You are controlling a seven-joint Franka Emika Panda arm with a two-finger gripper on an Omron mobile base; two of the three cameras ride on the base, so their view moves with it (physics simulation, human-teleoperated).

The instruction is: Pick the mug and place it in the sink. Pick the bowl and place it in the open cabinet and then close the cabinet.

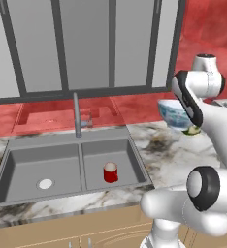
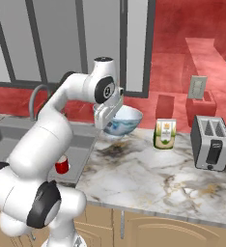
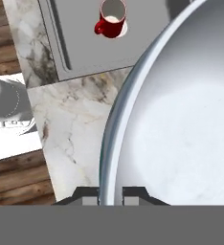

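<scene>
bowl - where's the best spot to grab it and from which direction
By the thin rim, from above, one finger inside and one outside the wall. The bowl is wide and round with a narrow foot, too broad to span, so the rim is the only pinchable part. The end effector is already shut on the rim this way, holding the bowl above the counter.
</scene>
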